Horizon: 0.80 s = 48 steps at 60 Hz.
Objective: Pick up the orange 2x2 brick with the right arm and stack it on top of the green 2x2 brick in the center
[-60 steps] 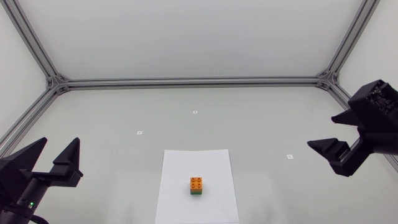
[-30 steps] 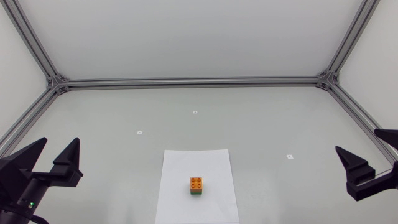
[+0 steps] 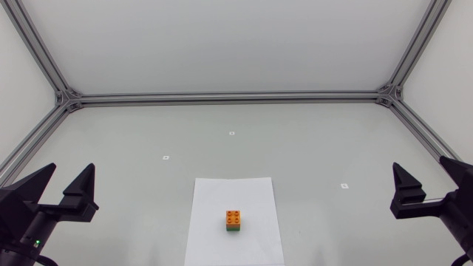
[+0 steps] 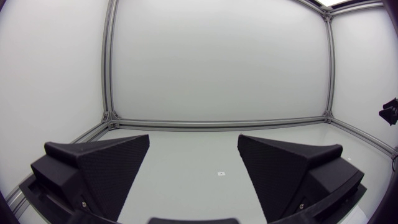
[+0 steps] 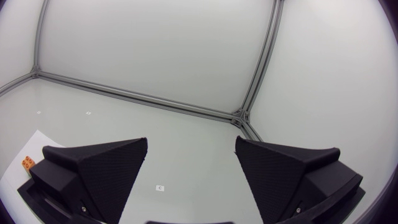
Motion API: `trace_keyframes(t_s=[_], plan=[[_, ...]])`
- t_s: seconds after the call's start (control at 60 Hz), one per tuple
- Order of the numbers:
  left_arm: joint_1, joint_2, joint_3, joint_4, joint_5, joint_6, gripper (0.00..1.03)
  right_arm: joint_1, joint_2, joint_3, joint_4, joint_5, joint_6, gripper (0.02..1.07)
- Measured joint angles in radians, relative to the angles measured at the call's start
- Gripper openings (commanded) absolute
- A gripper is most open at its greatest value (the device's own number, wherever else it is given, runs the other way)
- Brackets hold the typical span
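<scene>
The orange 2x2 brick (image 3: 233, 217) sits on top of the green 2x2 brick (image 3: 233, 228), of which only a thin green edge shows, on a white paper sheet (image 3: 233, 188) at the table's front centre. My right gripper (image 3: 421, 165) stands open and empty near the right edge, far from the stack. In the right wrist view the gripper (image 5: 190, 142) has nothing between its fingers, and the orange brick (image 5: 28, 162) is small, off beside one finger. My left gripper (image 3: 71, 170) rests open at the front left, also empty (image 4: 194, 140).
An aluminium frame (image 3: 229, 96) runs along the back and sides of the table. Small markers (image 3: 165, 157) dot the grey surface around the paper.
My right arm has drawn back toward the right edge and come lower, with its gripper still open. The brick stack and the left arm have not moved.
</scene>
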Motion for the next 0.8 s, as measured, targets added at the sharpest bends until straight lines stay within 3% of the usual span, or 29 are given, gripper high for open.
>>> trace_keyframes(t_s=[0.617,0.8], plan=[[0.000,0.000,0.000,0.000,0.000,0.000,0.99,0.015,-0.052,-0.215,0.317,-0.083,0.184,1.03],[0.000,0.000,0.000,0.000,0.000,0.000,0.99,0.016,-0.056,-0.231,0.333,-0.091,0.205,1.03]])
